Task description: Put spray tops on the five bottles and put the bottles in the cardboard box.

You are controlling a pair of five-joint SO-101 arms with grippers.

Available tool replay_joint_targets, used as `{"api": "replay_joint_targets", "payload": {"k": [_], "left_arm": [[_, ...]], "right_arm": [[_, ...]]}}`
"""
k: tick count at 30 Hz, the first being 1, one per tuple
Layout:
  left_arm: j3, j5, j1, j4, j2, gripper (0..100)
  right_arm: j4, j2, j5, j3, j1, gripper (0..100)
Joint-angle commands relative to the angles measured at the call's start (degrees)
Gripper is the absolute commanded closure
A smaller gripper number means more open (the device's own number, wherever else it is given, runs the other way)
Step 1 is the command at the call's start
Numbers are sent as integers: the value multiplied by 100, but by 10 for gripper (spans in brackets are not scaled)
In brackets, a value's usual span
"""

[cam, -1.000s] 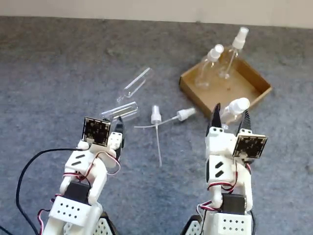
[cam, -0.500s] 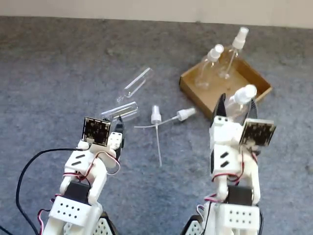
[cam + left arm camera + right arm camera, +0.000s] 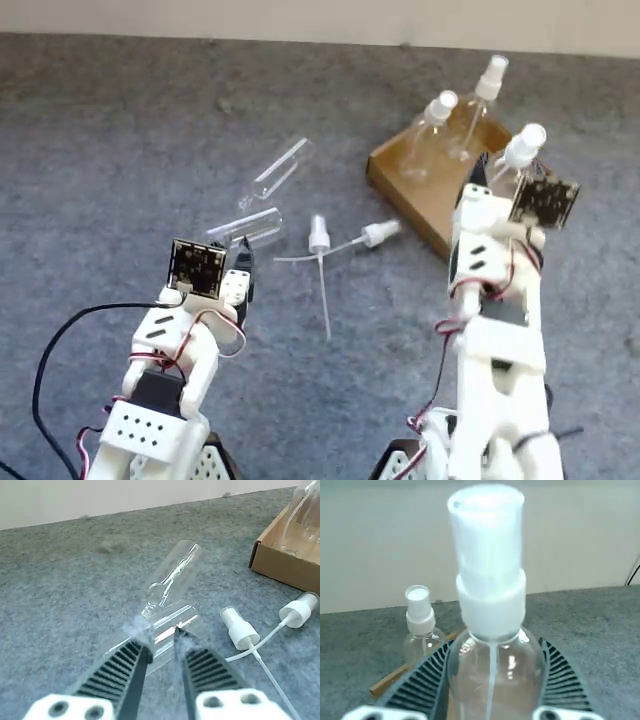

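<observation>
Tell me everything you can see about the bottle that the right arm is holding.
The bottle is clear and plastic-looking, with rounded shoulders. A white spray top is already fitted, and a thin dip tube runs down inside. It stands upright, clamped between the black ribbed jaws of the right gripper. In the high view it is held over the right side of the cardboard box.

Box [image 3: 400,196]: capped bottles [image 3: 425,145] at far corner, held bottle [image 3: 522,145] over right side; floor by near wall free.
Mid surface [image 3: 380,300]: spray tops [image 3: 320,236], tubes sprawled, bar a straight pass.
Left of lying bottles [image 3: 275,172]: open run.
</observation>
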State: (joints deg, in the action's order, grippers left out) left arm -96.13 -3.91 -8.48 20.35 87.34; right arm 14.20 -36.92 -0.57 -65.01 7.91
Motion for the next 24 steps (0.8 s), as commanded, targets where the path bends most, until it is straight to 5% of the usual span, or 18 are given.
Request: {"api": "replay_joint_targets", "payload": {"k": [1,24], "left_arm": [[-145,53,-101,-141,66,962],[-145,62,-92,-141,66,961]], "right_arm": [[435,875,9,910,189,827],[1130,5156,9,4497,356,827]]}}
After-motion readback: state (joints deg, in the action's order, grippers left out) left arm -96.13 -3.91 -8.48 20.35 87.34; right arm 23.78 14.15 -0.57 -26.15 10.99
